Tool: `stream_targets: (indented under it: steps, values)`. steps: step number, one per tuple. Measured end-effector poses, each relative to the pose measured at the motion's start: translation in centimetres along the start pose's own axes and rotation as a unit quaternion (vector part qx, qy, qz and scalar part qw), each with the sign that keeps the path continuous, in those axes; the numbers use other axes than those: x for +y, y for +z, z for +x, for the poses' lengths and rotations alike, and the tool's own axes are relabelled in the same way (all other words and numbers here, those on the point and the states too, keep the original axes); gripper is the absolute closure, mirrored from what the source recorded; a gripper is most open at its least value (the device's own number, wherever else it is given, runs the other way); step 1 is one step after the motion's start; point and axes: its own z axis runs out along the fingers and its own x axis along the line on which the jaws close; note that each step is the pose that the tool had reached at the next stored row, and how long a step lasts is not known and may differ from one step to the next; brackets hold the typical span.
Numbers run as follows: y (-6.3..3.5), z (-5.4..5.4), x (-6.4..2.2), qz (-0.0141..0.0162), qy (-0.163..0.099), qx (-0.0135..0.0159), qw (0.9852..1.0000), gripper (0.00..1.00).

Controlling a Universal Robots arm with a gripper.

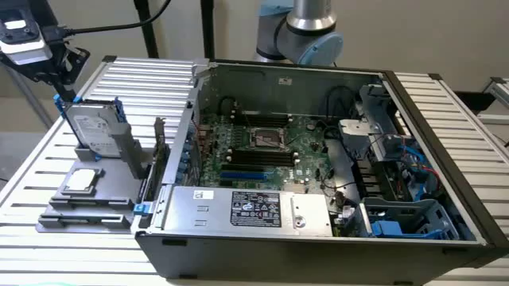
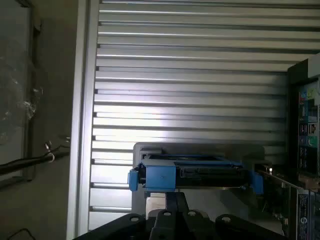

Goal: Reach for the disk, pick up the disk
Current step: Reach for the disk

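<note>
Gripper is sitting right at the top corner of the disk, which is standing upright in a grey holder beside the open PC case. Can't tell if it's gripping or loose. Wrist view is showing the disk's blue-railed top edge just past the gripper, while the exterior view is showing its label face.

Tool at exterior view's far left, pointing downward.

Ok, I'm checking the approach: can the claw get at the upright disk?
Probably yes. The claw is close over the top edge of the disk, which stands free above the grey holder. Nothing lies between them, and the open computer case sits off to one side.
</note>
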Motion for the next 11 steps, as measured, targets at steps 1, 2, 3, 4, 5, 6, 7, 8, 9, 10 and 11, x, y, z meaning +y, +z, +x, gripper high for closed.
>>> stream_targets:
  steps: [1, 2, 3, 4, 5, 6, 7, 8, 9, 10, 11]
  values:
    - [0.00, 0.00, 0.00, 0.0000, 0.000, 0.0000, 1.0000, 0.89]
    - [0.00, 0.00, 0.00, 0.0000, 0.000, 0.0000, 1.0000, 0.89]
    - [0.00, 0.00, 0.00, 0.0000, 0.000, 0.0000, 1.0000, 0.89]
    - [0.00, 0.00, 0.00, 0.0000, 0.000, 0.0000, 1.0000, 0.89]
    - [0.00, 0.00, 0.00, 0.0000, 0.000, 0.0000, 1.0000, 0.89]
    - [0.00, 0.00, 0.00, 0.0000, 0.000, 0.0000, 1.0000, 0.89]
    - [0.00, 0.00, 0.00, 0.0000, 0.000, 0.0000, 1.0000, 0.89]
    - [0.00, 0.00, 0.00, 0.0000, 0.000, 0.0000, 1.0000, 0.89]
    - [0.00, 0.00, 0.00, 0.0000, 0.000, 0.0000, 1.0000, 0.89]
    - [0.00, 0.00, 0.00, 0.0000, 0.000, 0.0000, 1.0000, 0.89]
    - [0.00, 0.00, 0.00, 0.0000, 0.000, 0.0000, 1.0000, 0.89]
